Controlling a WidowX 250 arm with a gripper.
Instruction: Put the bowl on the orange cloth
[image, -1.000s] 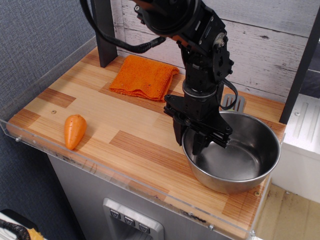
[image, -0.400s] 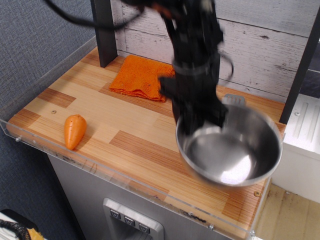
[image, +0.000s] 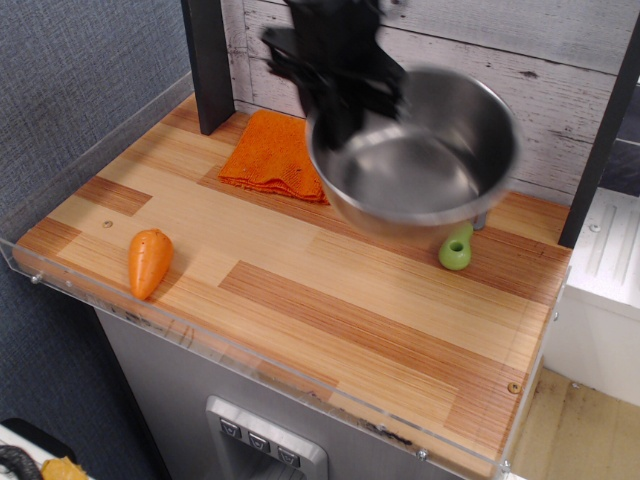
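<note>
The wooden counter (image: 300, 300) is seen from above, with a clear plastic rim at its front and left edges. The bowl (image: 415, 155) is held in the air above the back of the counter, blurred by motion, tilted a little, just right of the orange cloth (image: 280, 155) and overlapping its right edge in the view. The tool (image: 335, 100) is clamped on the bowl's left rim; the jaws themselves are smeared, so only the hold on the rim can be read. The cloth lies folded at the back left, near the dark post, flat and uncovered apart from that overlap. An orange carrot toy (image: 148, 262) lies at the front left, well apart from the cloth. A small green object (image: 457, 247) is seen on the counter below the bowl's right side.

Step in hand is judged to be the carry: bowl lifted, not yet over the cloth. A further shift to the left is called for next, then a level lowering so that the base is centred on the cloth before release. Since the bowl is wider than the cloth, overhang is to be expected.
</note>
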